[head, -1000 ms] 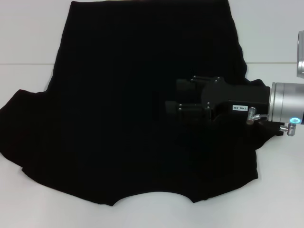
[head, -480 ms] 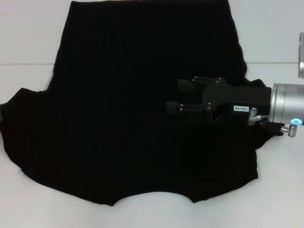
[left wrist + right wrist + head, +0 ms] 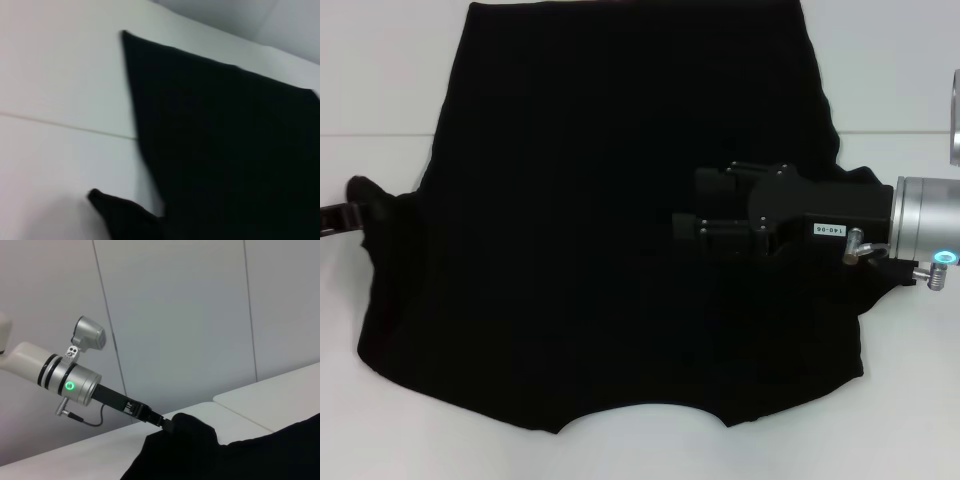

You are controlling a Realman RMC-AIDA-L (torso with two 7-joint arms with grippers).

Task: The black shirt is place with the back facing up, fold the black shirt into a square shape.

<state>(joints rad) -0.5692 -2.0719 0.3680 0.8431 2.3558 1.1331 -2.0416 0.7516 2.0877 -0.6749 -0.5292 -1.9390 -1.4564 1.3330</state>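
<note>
The black shirt (image 3: 590, 200) lies spread plain side up on the white table (image 3: 380, 80), hem far, collar edge near. My left gripper (image 3: 348, 207) is at the far left edge, shut on the shirt's left sleeve (image 3: 372, 195), which is bunched and raised off the table. The right wrist view shows the left gripper (image 3: 170, 426) buried in that fabric (image 3: 195, 435). My right gripper (image 3: 692, 205) hovers over the shirt's right middle, fingers apart and empty. The left wrist view shows the shirt's body (image 3: 225, 150) and sleeve tip (image 3: 120, 212).
A table seam (image 3: 370, 135) runs across behind the sleeves. Bare white table lies left, right and in front of the shirt. A grey panelled wall (image 3: 175, 315) stands behind the left arm (image 3: 70, 380).
The left sleeve was taken hold of at the left edge, lifted and drawn in to the right, so the shirt's left outline has shrunk inward. The right gripper has barely moved.
</note>
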